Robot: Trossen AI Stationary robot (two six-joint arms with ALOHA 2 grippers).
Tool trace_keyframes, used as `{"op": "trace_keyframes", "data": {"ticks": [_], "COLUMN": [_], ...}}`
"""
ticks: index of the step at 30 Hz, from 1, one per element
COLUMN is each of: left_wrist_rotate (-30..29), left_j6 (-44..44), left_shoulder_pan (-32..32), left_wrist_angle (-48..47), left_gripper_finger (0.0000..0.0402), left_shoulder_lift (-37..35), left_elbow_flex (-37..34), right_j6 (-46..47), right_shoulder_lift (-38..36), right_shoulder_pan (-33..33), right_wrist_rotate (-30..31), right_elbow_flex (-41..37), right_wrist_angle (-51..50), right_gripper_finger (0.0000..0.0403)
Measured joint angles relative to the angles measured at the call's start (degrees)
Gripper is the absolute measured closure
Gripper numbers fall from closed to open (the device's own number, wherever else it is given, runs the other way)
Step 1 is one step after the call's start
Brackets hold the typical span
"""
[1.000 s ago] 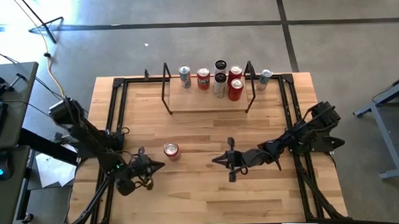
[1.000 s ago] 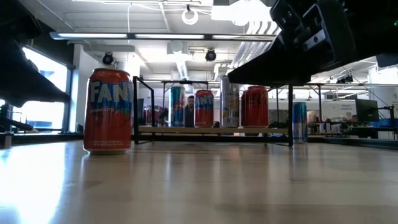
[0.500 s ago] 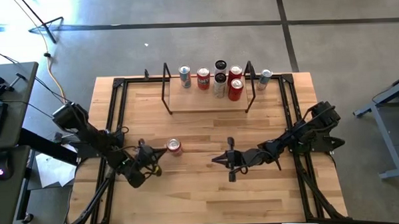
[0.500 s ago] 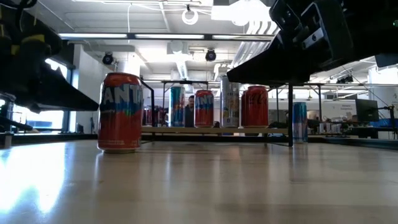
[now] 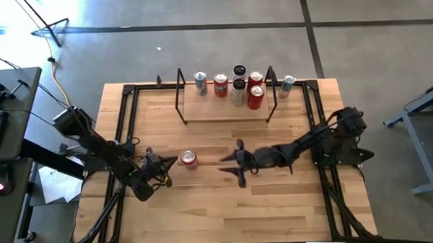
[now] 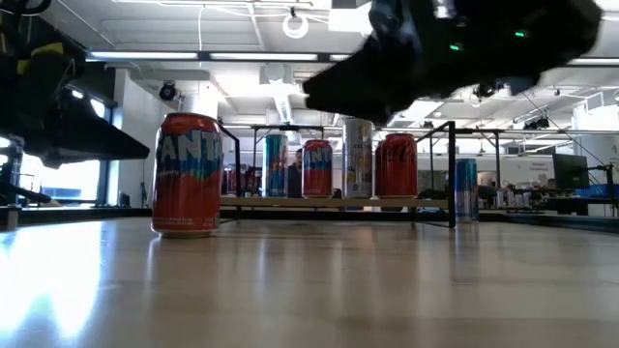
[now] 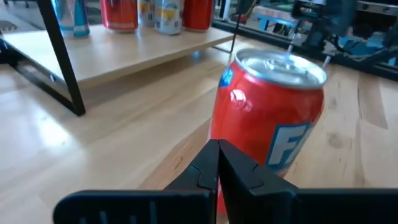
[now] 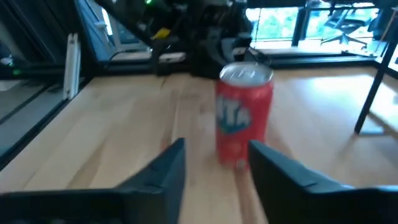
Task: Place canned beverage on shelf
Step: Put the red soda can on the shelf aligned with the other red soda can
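Approach step: right gripper point(image 5: 231, 163), fingers parted and empty, sits at 3 o'clock of the red can point(image 5: 188, 161), near. Left gripper point(image 5: 169, 163), fingers pressed together, is just short of the can at 9 o'clock. Next, I judge: straddle can, grip, carry to shelf point(image 5: 223, 114) at 12 o'clock

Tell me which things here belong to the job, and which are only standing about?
Job: red can on the table; shelf; right gripper, open, facing the can; left gripper, shut, beside it.

Standing about: cans on the shelf; blue can beside the shelf.
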Motion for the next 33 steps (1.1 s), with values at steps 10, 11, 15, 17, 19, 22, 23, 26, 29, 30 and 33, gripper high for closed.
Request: {"op": "trace_keyframes", "data": {"ticks": [10, 11, 15, 17, 19, 22, 23, 26, 29, 30, 33], "left_wrist_rotate": [-2.36, -2.38, -2.49, -2.43, -2.21, -2.05, -2.04, -1.75, -1.64, -1.64, -1.64], "left_j6": [2.91, 2.91, 3.03, 3.48, 3.50, 3.65, 3.76, 3.98, 3.98, 3.98, 3.98], "left_shoulder_pan": [-0.34, -0.34, 0.12, 0.49, 0.85, 0.86, 0.86, 0.86, 0.86, 0.86, 0.86], "left_wrist_angle": [-0.04, -0.04, -0.11, -0.07, -0.09, -0.07, -0.06, -0.03, 0.04, 0.07, 0.27], "left_gripper_finger": [0.0401, 0.0401, 0.0401, 0.0401, 0.0401, 0.0401, 0.0401, 0.0401, 0.0401, 0.0401, 0.0401], "left_shoulder_lift": [-1.57, -1.57, -1.57, -1.57, -1.57, -1.57, -1.57, -1.57, -1.57, -1.57, -1.57], "left_elbow_flex": [-0.02, -0.02, -0.02, -0.02, -0.02, -0.02, -0.02, -0.02, -0.02, -0.02, -0.02], "right_j6": [-6.84, -7.17, -8.12, -8.10, -8.05, -6.92, -6.59, -6.40, -5.91, -5.90, -6.29], "right_shoulder_lift": [4.61, 5.75, 10.27, 12.27, 14.27, 17.17, 18.07, 19.89, 20.53, 20.57, 20.59], "right_shoulder_pan": [-7.38, -7.84, -9.38, -10.02, -10.68, -11.45, -11.62, -12.17, -12.20, -12.20, -12.18], "right_wrist_rotate": [-9.61, -9.99, -10.72, -11.03, -13.04, -15.21, -15.40, -15.60, -15.57, -15.57, -15.56], "right_elbow_flex": [13.21, 14.78, 20.61, 23.04, 25.38, 28.16, 28.99, 30.66, 31.36, 31.44, 31.48], "right_wrist_angle": [-8.00, -8.63, -12.30, -13.23, -13.09, -13.18, -13.20, -13.08, -13.29, -13.33, -13.35], "right_gripper_finger": [0.0115, 0.0113, 0.0112, 0.0112, 0.0112, 0.0112, 0.0112, 0.0112, 0.0112, 0.0112, 0.0112]}}
